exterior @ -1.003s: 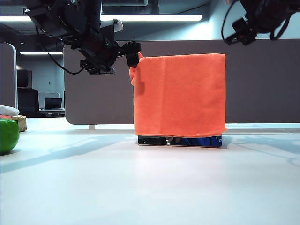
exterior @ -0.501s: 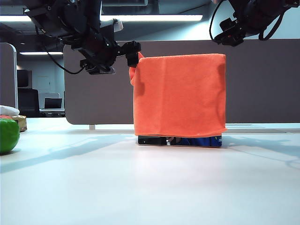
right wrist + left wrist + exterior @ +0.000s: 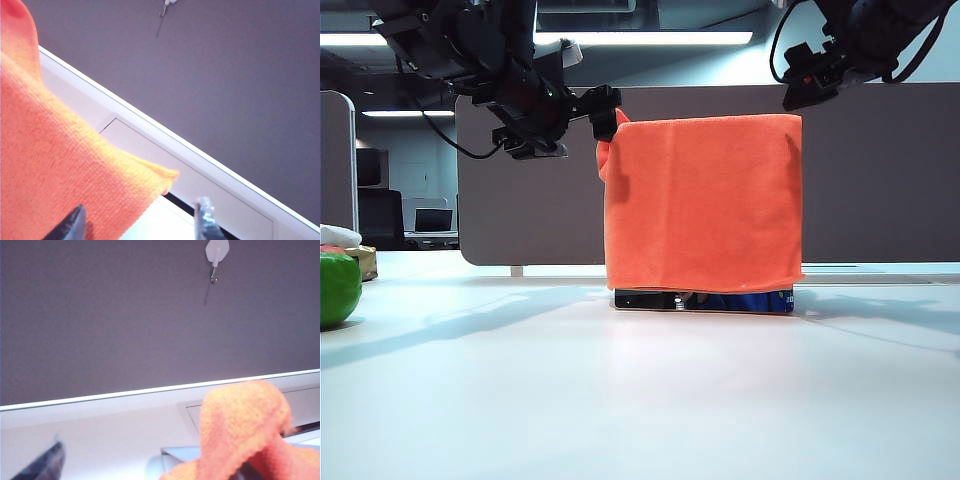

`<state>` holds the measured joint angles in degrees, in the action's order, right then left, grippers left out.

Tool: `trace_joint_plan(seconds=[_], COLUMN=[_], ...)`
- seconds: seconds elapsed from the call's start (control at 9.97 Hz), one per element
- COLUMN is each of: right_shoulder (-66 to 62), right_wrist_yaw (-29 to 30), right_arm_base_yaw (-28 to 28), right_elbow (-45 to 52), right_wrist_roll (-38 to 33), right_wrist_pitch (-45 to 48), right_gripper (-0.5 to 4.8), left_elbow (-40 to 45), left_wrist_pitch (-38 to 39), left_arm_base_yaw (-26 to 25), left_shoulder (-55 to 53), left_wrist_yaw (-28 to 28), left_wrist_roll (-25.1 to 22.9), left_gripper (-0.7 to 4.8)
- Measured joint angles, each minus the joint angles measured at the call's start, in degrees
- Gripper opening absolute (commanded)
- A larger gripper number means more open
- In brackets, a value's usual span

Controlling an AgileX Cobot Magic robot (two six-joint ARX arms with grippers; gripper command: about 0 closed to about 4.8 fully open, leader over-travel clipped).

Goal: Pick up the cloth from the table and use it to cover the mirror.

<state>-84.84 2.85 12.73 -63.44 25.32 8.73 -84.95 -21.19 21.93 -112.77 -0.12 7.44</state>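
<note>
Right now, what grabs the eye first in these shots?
The cloth, bright orange, draped over the mirror mid-table, leaving only a dark strip at its base. The left gripper sits at the cloth's upper left corner, jaws open, a bunched fold beside it. The right gripper hangs just above the upper right corner, jaws apart and clear of the cloth; a green round object sits far left.

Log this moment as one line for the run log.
cloth: draped over mirror | left gripper: open at cloth's corner | right gripper: open, clear of cloth

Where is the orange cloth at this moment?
In the exterior view the cloth hangs over the mirror at centre table, before the partition; only the mirror's bottom strip shows.
</note>
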Motion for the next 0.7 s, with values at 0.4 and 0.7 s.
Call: trace_joint_plan(seconds=[0.4,0.7], right_shoulder=[-3.48,-4.48], right_wrist_yaw=[0.00,0.04], right_arm_base_yaw=[-0.20,-0.28], right_elbow=[0.00,0.00], right_wrist_roll=[-0.02,-0.02], right_wrist_pitch=[2.82,4.24], right_gripper=[1.97,0.88], left_elbow=[-0.07,-0.07], left_wrist_pitch=[-0.70,-0.74], left_arm_base_yaw=[0.35,0.35], left_shoulder=[0.00,0.00], left_wrist_yaw=[0.07,0.09], left_wrist_roll=[0.22,0.33], left_gripper=[4.09,4.09])
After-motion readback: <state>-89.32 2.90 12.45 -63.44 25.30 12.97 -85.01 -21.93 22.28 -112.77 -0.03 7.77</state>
